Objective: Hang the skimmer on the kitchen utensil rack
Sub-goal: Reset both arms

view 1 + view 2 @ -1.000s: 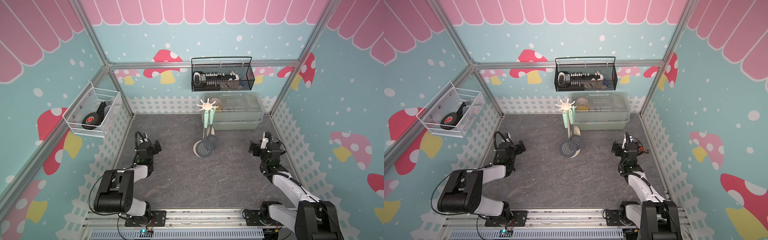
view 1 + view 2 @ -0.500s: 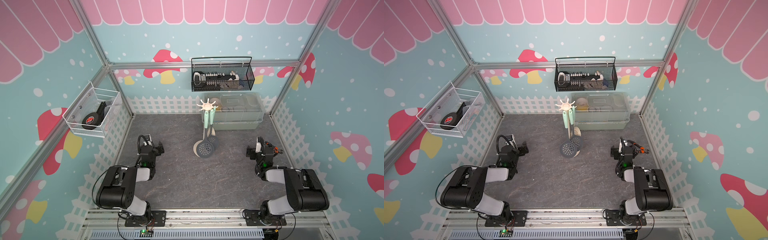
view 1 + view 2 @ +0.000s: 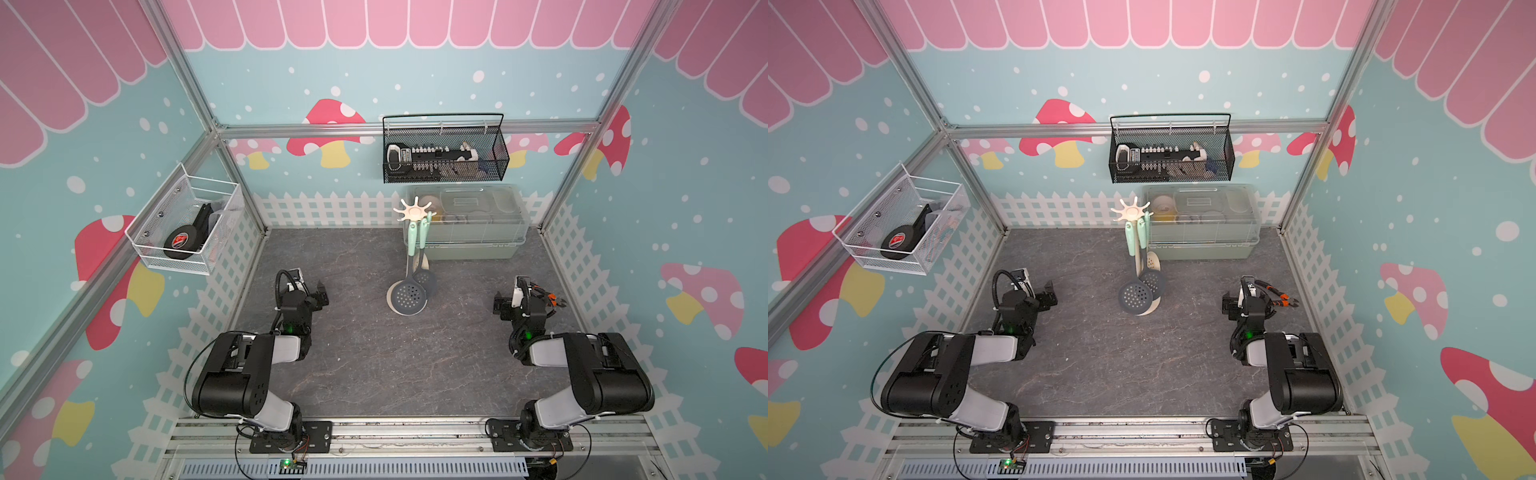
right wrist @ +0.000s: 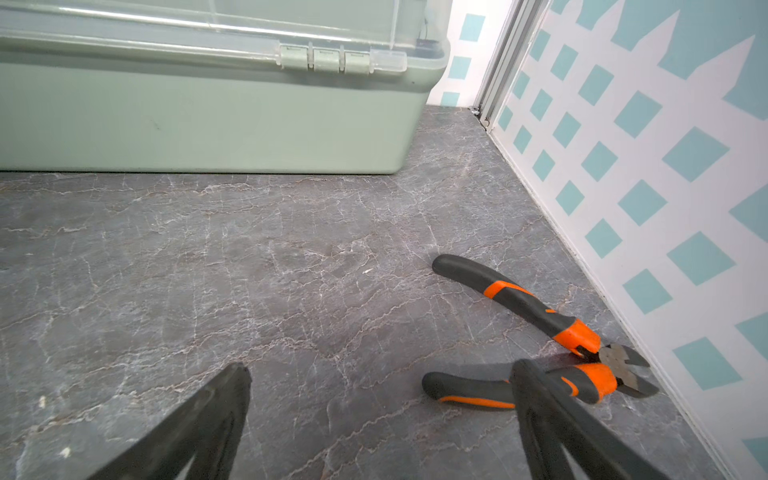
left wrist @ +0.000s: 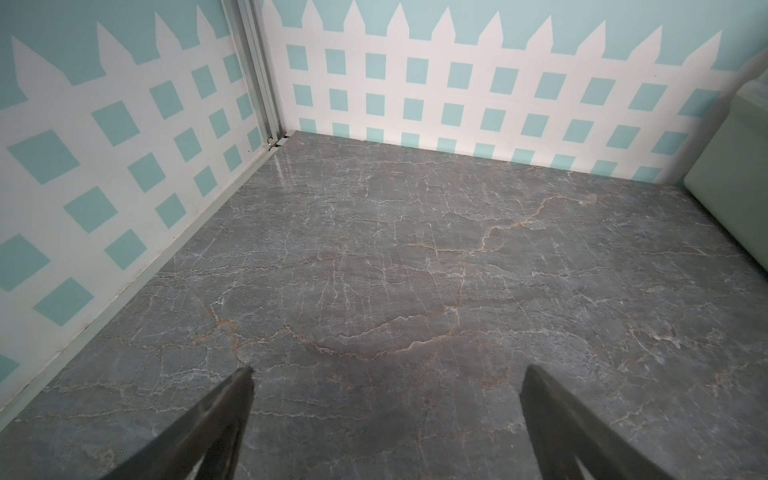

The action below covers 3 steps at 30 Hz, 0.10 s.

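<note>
The cream kitchen utensil rack stands mid-table in front of the green box. The skimmer, with a grey perforated round head and a mint handle, hangs from one of its hooks, head low by the disc base. Beside it hangs a second grey slotted utensil. My left gripper is open over bare table, far to the left of the rack. My right gripper is open too, far to the right, with nothing between its fingers.
Orange-and-black pliers lie by the right wall, next to my right gripper. A green box with a clear lid sits at the back. A black wire basket and a white mesh basket hang on the walls.
The right gripper has come a little lower, and the left has hardly moved. The grippers stay low and open near the side walls. The skimmer and rack have not moved.
</note>
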Motion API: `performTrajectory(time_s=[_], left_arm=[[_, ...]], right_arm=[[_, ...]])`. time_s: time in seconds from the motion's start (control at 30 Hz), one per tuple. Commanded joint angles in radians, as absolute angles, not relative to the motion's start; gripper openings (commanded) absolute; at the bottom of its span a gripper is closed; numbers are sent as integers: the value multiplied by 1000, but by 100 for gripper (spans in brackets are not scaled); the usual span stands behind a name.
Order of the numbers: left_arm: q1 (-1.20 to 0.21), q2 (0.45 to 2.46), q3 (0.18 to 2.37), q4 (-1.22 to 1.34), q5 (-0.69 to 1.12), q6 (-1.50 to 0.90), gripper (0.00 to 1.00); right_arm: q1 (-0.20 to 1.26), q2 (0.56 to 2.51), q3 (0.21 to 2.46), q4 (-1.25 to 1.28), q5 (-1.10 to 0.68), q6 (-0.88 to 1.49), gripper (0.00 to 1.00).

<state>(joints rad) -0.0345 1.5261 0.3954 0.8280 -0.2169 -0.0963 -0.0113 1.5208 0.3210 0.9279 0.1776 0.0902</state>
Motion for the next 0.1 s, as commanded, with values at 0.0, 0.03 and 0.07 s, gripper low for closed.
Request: performTrajectory(time_s=[0.0,0.03,0.07], left_arm=[[-37,1531,397,862,-230,-63,99],[-37,1528,398,862,-230,-63,99],[-39,1529,397,861,-230,-63,99]], right_arm=[[-5,1514,328,966,193,78,99],[-5,1514,327,967,192,78,99],[-5,1512,327,966,193,78,99]])
